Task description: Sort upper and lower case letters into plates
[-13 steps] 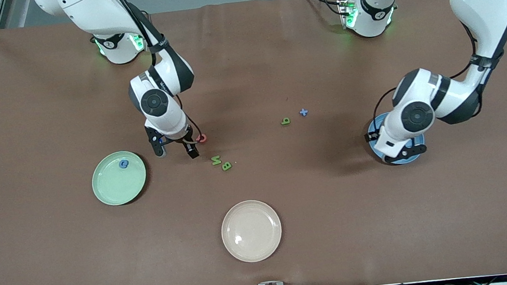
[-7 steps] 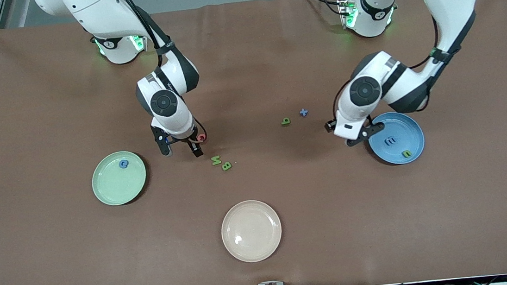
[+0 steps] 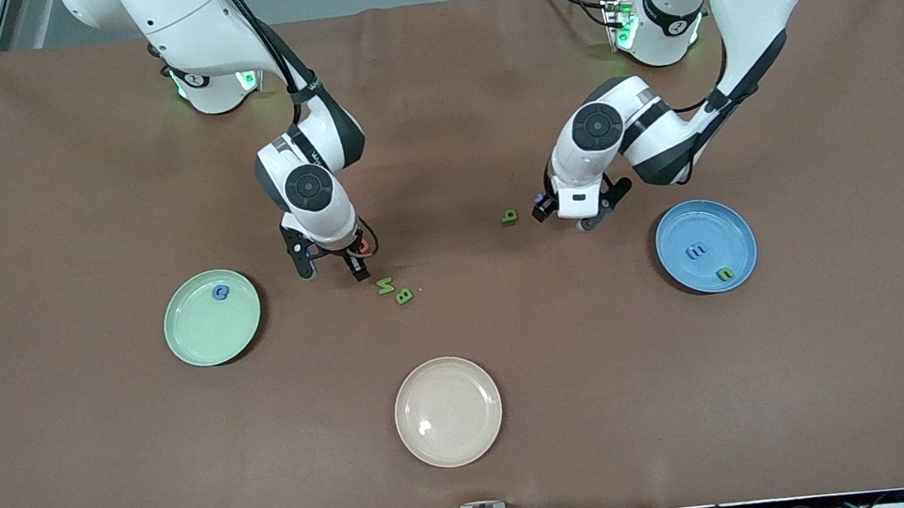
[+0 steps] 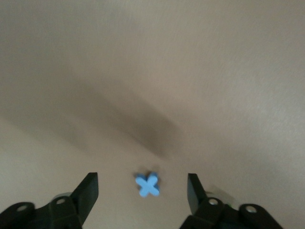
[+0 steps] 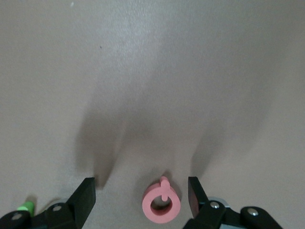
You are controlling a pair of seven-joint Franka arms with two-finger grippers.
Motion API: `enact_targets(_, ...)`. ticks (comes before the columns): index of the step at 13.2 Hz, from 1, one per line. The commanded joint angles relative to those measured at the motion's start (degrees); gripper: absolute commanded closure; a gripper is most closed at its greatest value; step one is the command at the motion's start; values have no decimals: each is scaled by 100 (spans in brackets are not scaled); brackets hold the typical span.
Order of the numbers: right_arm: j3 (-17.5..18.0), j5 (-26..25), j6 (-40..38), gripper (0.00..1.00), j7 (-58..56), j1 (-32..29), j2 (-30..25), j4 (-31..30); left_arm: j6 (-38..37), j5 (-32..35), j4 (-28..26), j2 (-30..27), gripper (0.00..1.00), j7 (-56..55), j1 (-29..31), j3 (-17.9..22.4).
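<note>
5 letters (image 3: pixel 394 290) lie on the worktop (image 3: pixel 106 453), none touching. 1 plate (image 3: pixel 212 317) sits toward the right arm's end, another (image 3: pixel 706 245) toward the left's, holding 2 letters (image 3: pixel 710 261).

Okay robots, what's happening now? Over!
Left gripper open over blue x. Right gripper open over red Q. Neither letter grasped yet. Nothing in the way.

We see the red letter (image 5: pixel 162 206) and blue cross (image 4: pixel 147 184) flat on the table (image 3: pixel 511 348); mint plate (image 3: pixel 196 338) holds one letter, blue plate (image 3: pixel 685 223) two.
</note>
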Motion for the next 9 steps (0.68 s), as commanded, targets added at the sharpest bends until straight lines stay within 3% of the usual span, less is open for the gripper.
enact_targets(1, -15, -127, 10, 18, 268, 81, 30, 47, 397, 187, -186, 64, 22, -604, 57, -7)
enact_targets(5, -15, -127, -25, 27, 435, 231, 4, 21, 468, 757, -213, 301, 32, -1536, -92, 11)
enact_targets(7, -15, -127, -34, 38, 444, 231, -22, -14, 468, 1153, -213, 494, 33, -1985, -75, 11)
enact_targets(9, -24, -127, -34, 41, 444, 231, -22, -23, 468, 1207, -204, 574, 35, -2022, -83, 63)
